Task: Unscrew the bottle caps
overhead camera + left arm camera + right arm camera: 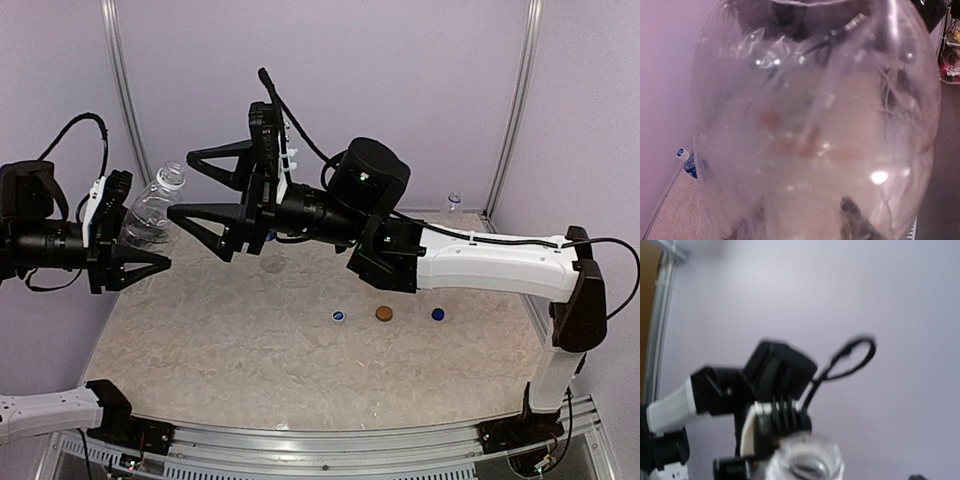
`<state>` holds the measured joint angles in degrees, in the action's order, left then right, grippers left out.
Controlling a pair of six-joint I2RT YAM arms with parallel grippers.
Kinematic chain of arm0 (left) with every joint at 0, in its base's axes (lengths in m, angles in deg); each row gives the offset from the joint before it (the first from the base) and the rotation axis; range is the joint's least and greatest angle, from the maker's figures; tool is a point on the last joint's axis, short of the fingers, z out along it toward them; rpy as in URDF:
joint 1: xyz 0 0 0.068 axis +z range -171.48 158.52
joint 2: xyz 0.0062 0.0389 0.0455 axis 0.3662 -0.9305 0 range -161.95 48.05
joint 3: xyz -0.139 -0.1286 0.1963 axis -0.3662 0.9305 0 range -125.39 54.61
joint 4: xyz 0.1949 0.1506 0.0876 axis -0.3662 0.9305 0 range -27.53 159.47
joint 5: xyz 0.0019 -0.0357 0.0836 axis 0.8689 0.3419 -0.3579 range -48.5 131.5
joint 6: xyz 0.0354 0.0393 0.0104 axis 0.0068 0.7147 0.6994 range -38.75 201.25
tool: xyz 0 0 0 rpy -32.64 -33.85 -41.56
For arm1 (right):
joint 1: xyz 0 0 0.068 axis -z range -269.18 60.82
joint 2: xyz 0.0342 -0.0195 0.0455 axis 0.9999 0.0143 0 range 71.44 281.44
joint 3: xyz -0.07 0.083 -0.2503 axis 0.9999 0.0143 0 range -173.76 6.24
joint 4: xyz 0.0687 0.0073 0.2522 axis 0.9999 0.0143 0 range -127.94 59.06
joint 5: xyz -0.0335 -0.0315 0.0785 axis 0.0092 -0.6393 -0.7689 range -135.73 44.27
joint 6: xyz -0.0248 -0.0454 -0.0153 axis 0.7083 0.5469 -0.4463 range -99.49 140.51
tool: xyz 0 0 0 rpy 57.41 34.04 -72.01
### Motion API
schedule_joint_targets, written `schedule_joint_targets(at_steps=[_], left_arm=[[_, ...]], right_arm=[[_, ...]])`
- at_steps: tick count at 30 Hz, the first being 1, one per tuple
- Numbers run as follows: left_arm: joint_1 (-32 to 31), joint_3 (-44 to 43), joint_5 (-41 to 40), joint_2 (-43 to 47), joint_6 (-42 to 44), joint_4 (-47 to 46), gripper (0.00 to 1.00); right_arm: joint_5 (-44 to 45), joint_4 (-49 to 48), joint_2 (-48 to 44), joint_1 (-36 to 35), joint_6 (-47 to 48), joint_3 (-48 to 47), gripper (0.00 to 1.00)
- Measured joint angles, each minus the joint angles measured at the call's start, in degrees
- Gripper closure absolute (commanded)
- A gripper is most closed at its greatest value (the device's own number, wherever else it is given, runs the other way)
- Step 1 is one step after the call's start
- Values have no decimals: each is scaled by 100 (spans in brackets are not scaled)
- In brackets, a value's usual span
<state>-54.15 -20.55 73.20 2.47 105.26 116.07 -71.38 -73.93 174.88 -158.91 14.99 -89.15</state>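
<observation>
Left hand [138, 238] is clamped round the body of the clear bottle [150, 208]. It holds it up off the worktop [250, 370] at far left, tilted w/ the neck pointing up-right twd the other arm. That prob. offers the neck for twisting while the body can't spin.

Right hand [183, 187] sits right at that neck, fingers spread wide, one above and one below, gripping nothing. Neck looks bare from the top cam, so I judge this cap is off, tho not certain.

Below the right hand a pale disc [272, 265] lies on the worktop. Maybe a cap, too faint to tell.

Further right, three loose caps lie in a row, apart from each other: blue cap [339, 317], orange-brown cap [384, 313], second blue cap [438, 314]. At back right by the wall a small bottle [454, 204] stands upright w/ cap on, so likely work left.

Views:
- **Top cam:** the only one giving both hands + the caps.
- **Left wrist cam:** nearly all clear bottle, too close and blurry to make out its own fingers. It does catch a blue-labelled bottle [688, 164] w/ whitish cap at the wall's foot, lower left.
- **Right wrist cam:** blurred, looks end-on at the bottle mouth [805, 467]. It's an open ring, no cap seen, w/ the left arm [715, 390] behind. Own fingers out of frame but for one dark tip at the bottom edge.
</observation>
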Motion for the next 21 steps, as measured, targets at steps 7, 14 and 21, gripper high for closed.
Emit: schedule_joint_targets(at_steps=[7, 14, 21], left_arm=[[-2, 0, 90, 17, 7, 2, 73], [-48, 0, 87, 22, 50, 0, 73], [-48, -7, 13, 17, 55, 92, 73]], right_arm=[[-42, 153, 573, -31, -223, -623, 35], [-85, 306, 778, -33, -457, -1283, 51], [-162, 706, 942, -33, -520, -1589, 72]])
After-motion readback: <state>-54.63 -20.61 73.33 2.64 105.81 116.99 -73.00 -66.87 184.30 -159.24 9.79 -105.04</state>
